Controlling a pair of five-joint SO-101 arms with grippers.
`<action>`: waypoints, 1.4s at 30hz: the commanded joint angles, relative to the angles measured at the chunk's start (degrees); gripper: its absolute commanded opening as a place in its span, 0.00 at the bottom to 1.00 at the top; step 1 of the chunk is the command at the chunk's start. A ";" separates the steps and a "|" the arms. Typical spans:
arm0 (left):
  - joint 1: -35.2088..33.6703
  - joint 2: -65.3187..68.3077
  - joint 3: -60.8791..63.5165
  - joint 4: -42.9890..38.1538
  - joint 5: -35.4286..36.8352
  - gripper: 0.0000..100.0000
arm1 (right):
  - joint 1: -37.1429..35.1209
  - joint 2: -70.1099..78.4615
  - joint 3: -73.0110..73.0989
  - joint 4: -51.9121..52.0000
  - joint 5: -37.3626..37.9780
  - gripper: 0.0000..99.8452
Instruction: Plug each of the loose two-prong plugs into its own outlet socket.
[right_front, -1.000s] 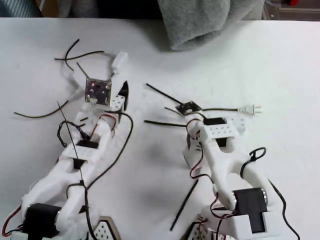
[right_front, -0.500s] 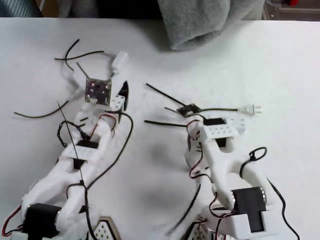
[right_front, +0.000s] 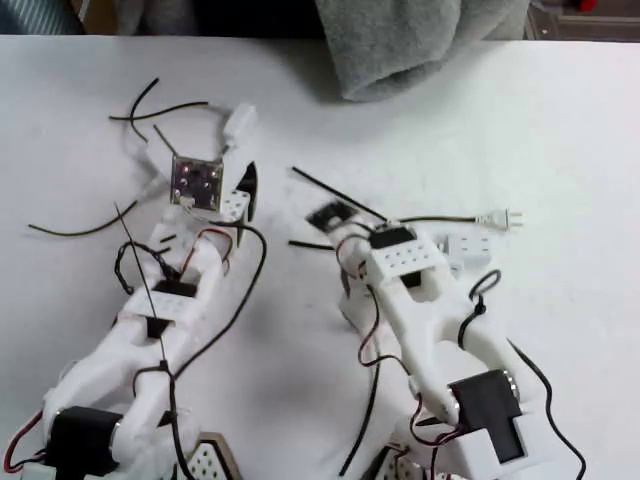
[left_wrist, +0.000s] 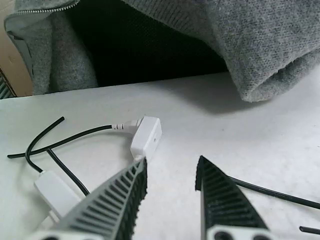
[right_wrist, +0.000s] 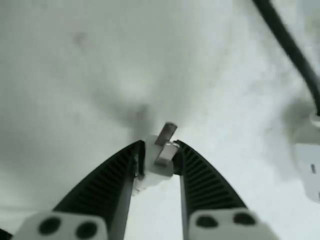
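My right gripper (right_wrist: 157, 150) is shut on a white two-prong plug (right_wrist: 164, 145), prongs pointing away from me just above the white table; in the high view this gripper (right_front: 328, 214) sits mid-table. A second two-prong plug (right_front: 503, 217) on a black cord lies to its right. One white outlet socket (right_front: 470, 245) rests beside the right arm. My left gripper (left_wrist: 170, 175) stands open with nothing between its fingers, just short of another white outlet socket (left_wrist: 146, 135), which lies at the back left (right_front: 240, 122).
A grey cloth (right_front: 420, 40) hangs over the table's far edge. Loose black cords (right_front: 150, 110) lie at the back left and between the arms. A small white block (left_wrist: 57, 192) on a cord lies near the left gripper.
My right arm has swung left with the plug held in its gripper, away from the loose plug on the right. The left arm has stayed still.
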 joint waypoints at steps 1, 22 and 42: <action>-0.31 0.04 -2.37 0.26 -0.44 0.17 | -0.66 0.66 -6.95 0.66 6.33 0.04; -0.40 0.04 -2.37 0.26 -0.62 0.17 | -5.85 9.45 -12.40 6.11 2.73 0.27; -0.13 0.13 -2.29 0.26 -0.62 0.17 | -4.62 1.19 3.34 -10.15 0.79 0.19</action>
